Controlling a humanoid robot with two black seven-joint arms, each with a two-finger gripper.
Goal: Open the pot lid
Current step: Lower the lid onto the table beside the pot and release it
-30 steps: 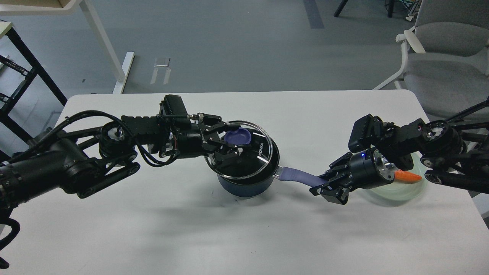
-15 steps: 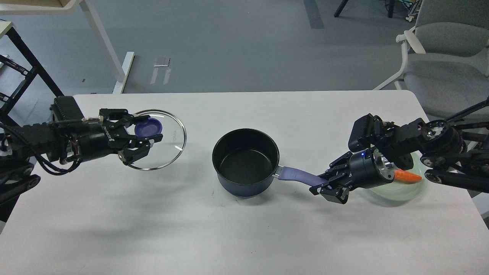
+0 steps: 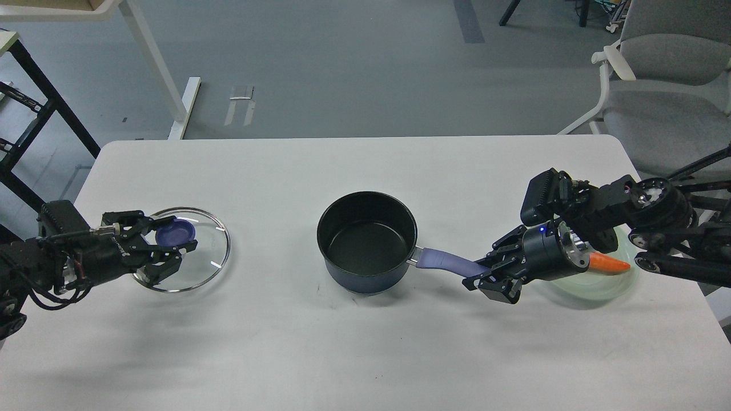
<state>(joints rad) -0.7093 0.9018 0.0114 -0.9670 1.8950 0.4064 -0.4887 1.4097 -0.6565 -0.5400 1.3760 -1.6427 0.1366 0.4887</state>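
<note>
Setting the lid down is the step you are in, judging from how things lie: the round clear glass lid with its steel rim (image 3: 181, 249) sits low near the left edge of the white rectangular table (image 3: 365, 354), well apart from the pot, and your left gripper (image 3: 168, 249) has its fingers pinched around the flat purple-blue knob (image 3: 175, 233). Whether the rim already touches the surface you cannot tell from this view.

At the middle of the table stands the small dark navy saucepan (image 3: 368, 242), uncovered, its black inside bare. Its long lavender-purple handle (image 3: 446, 263) points toward the right edge, and your right gripper (image 3: 485, 273) is clamped on the handle's end, steadying the pot. Just behind that gripper, near the right edge, a pale green glass plate (image 3: 599, 285) carries an orange carrot piece (image 3: 608, 264).

The opening itself looks done. What remains, as a judgement, calls for lowering the lid flat, then spreading the left fingers and drawing them straight up off the knob so the glass does not skid or tip; the right gripper should let go of the handle without dragging the pot.

Beyond the far edge lies grey floor (image 3: 342, 63), with a white table leg (image 3: 157, 68) at far left, a black frame (image 3: 34, 97) beside it, and a grey office chair (image 3: 668, 74) at far right.
</note>
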